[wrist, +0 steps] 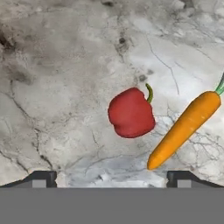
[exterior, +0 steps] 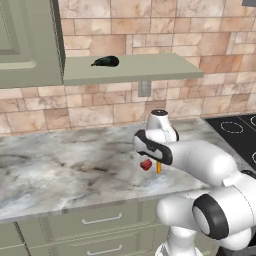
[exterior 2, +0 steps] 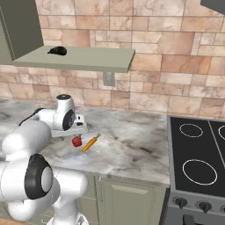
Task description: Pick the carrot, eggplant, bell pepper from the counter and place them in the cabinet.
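Observation:
The red bell pepper (wrist: pixel 130 113) lies on the marbled counter (wrist: pixel 61 87) with the orange carrot (wrist: pixel 186 127) right beside it, not touching. My gripper (wrist: pixel 111 179) hangs open just above them, the pepper a little ahead of the gap between its fingertips. From the base, the pepper (exterior 2: pixel 77 141) and carrot (exterior 2: pixel 90 143) lie under my hand near the counter's front edge (exterior 2: pixel 132 169). The dark eggplant (exterior: pixel 106 61) lies on the shelf of the cabinet (exterior: pixel 150 67), toward its left end. Nothing is between the fingers.
The cabinet's door (exterior: pixel 25 42) is shut at the left. A black stovetop (exterior 2: pixel 197 149) borders the counter on the right. A wall outlet (exterior: pixel 144 88) sits under the shelf. Drawers with silver handles (exterior: pixel 101 219) run below the counter.

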